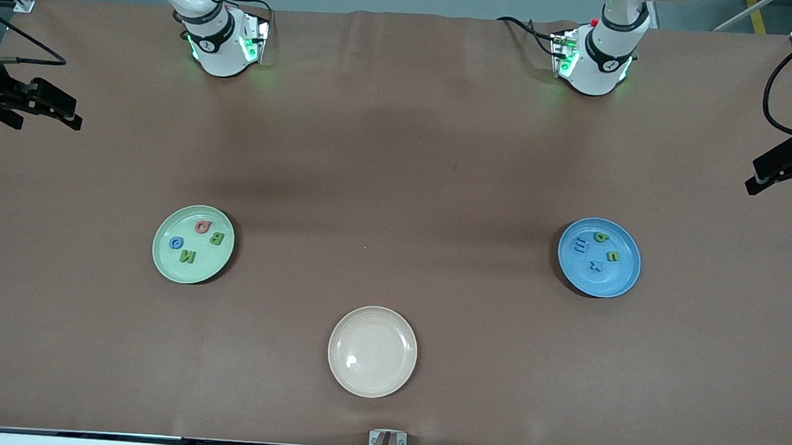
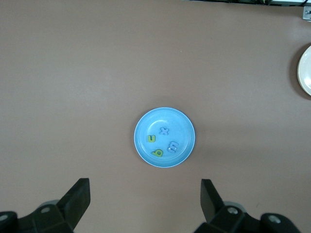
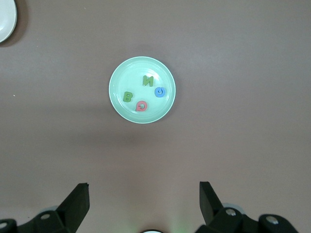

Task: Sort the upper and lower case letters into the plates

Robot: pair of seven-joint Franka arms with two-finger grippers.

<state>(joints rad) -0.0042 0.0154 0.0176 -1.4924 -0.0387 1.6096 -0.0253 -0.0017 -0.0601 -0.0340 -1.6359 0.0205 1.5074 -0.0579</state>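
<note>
— Lit evenly from above; soft shadows beside the pale mint green round plate (image 1: pixel 193 244) and the medium blue round plate (image 1: pixel 599 257).

— Small white glare on the glossy cream-beige plate (image 1: pixel 372 351). Broad, faint shadow bands across the matte brown table cover (image 1: pixel 400 147). Sharp throughout; green glow at both arm bases.

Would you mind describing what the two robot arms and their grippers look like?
Both arms are glossy white with rounded shells and black rings at the joints; green lights glow at their bases and black cables trail from them. The left gripper and right gripper are matte black, each with two blocky wedge-shaped fingers on a black body with silver screws.
</note>
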